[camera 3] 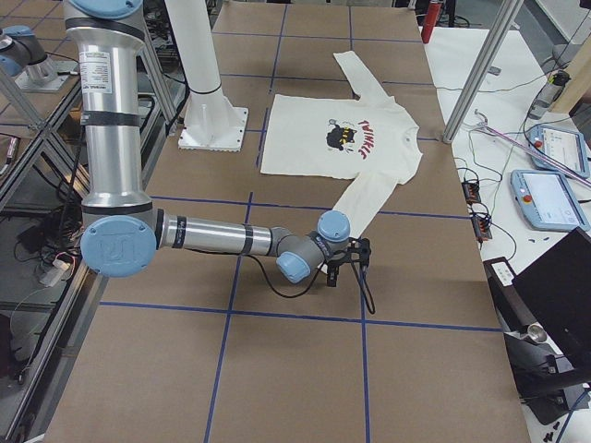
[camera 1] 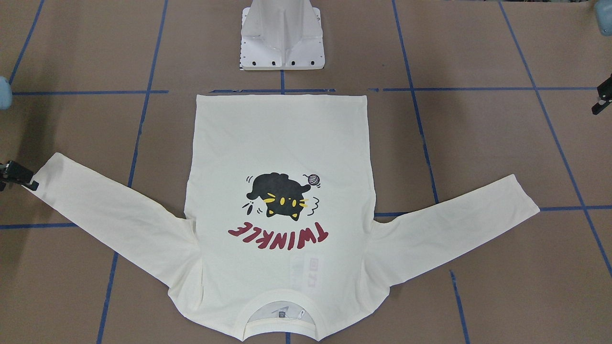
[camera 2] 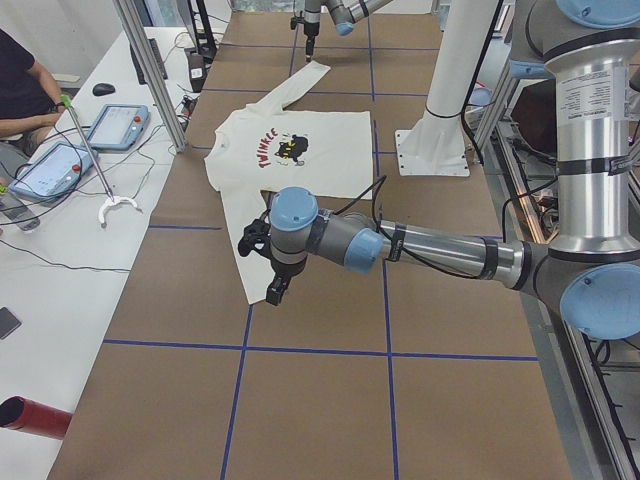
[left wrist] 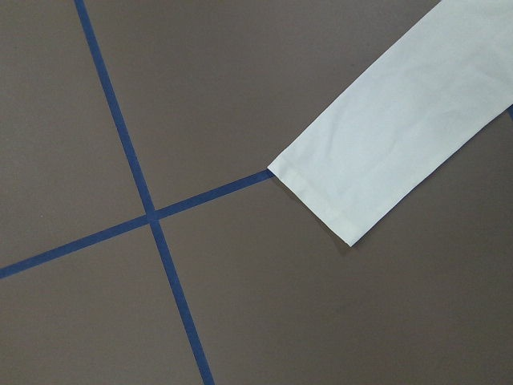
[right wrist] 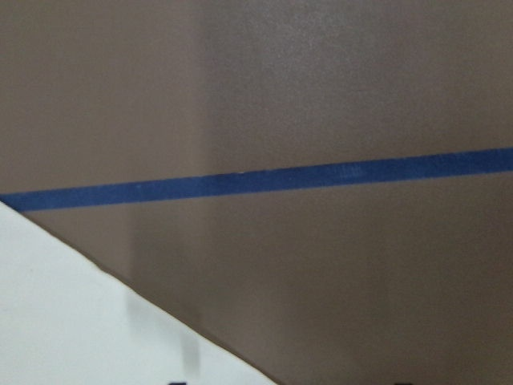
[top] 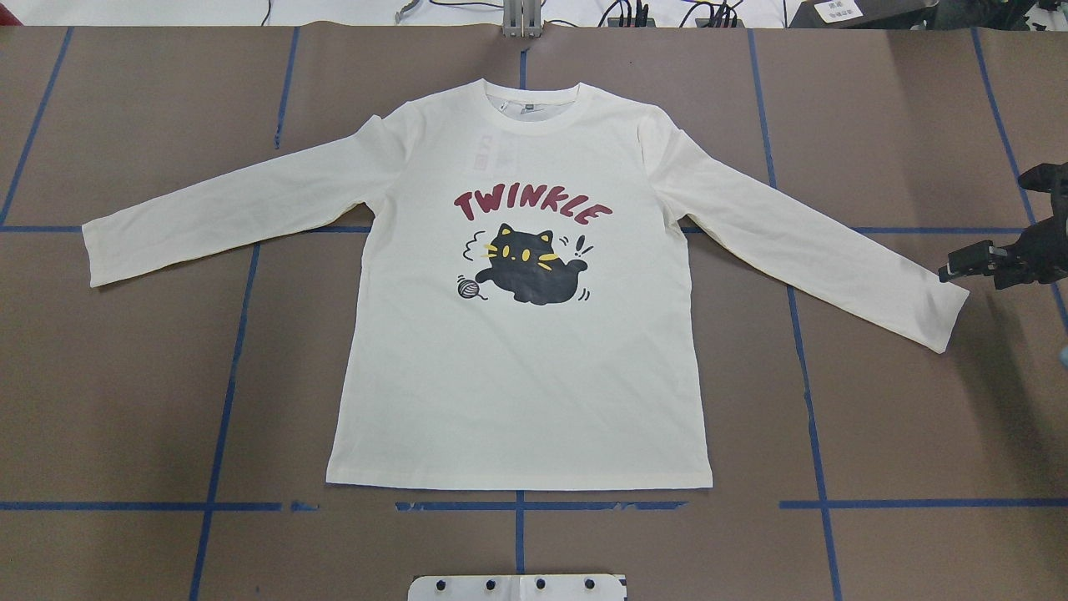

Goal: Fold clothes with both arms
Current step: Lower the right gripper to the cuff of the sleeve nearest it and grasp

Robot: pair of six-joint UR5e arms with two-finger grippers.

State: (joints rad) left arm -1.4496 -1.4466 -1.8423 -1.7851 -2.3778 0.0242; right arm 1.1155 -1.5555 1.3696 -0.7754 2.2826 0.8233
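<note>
Clock frame: we read the overhead view, with 12 o'clock pointing away from the robot.
Pedestal base (top: 517, 587): nearest to the robot, at 6 o'clock of the cloth.
Hem (top: 517, 482): just beyond the base, lying along a blue tape line (top: 534, 505).
Shirt (top: 517, 401): flat and unfolded on the brown table (top: 125, 401), print side up. Its body axis runs 6 to 12.
Right sleeve (top: 801, 225): the long axis falls from the shoulder toward 4 o'clock and ends at the right cuff (top: 947, 321).
Right gripper (top: 951, 271): it comes in from 3 o'clock, just beside that cuff's far corner. We cannot tell whether it touches the cloth, but its fingers are apart.
Left sleeve (top: 242, 204): mirrored, running toward 8 o'clock to the left cuff (top: 96, 255).
Left gripper (camera 1: 600, 101): outside the overhead view. The front camera shows it apart from its cuff, which lies at roughly 1 o'clock from it. Fingers apart.
Collar (top: 534, 121): farthest out, at 12 o'clock.
Judgement: the right arm is the nearer to its cuff. We expect each grasp to be made at the cuff end, across the sleeve's long axis. The left arm needs the longer approach.
</note>
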